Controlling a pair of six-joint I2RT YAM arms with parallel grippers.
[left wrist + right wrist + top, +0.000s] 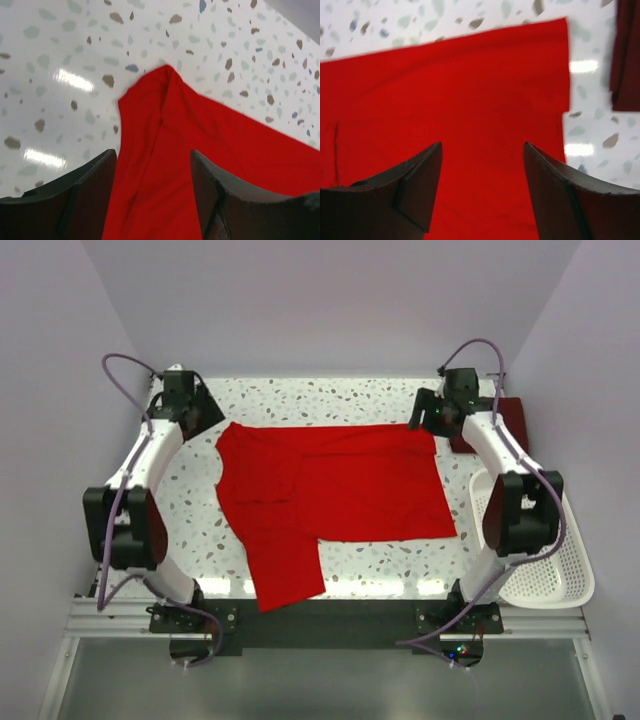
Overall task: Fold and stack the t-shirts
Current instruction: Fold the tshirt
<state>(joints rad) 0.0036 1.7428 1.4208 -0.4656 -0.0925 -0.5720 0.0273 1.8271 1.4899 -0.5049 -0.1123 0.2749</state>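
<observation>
The bright red t-shirt (335, 492) lies spread on the speckled table, partly folded, with one part hanging toward the near edge. My left gripper (200, 412) is open at the shirt's far left corner, and its wrist view shows the red cloth (165, 165) between the open fingers (92, 180). My right gripper (425, 412) is open at the far right corner above the red cloth (470, 100). The dark maroon t-shirt (505, 425) lies folded at the far right, mostly behind my right arm; its edge shows in the right wrist view (626, 55).
A white slatted basket (560, 575) stands at the table's right edge beside my right arm. The table top (190, 510) is white with speckles. Walls close in at the back and sides.
</observation>
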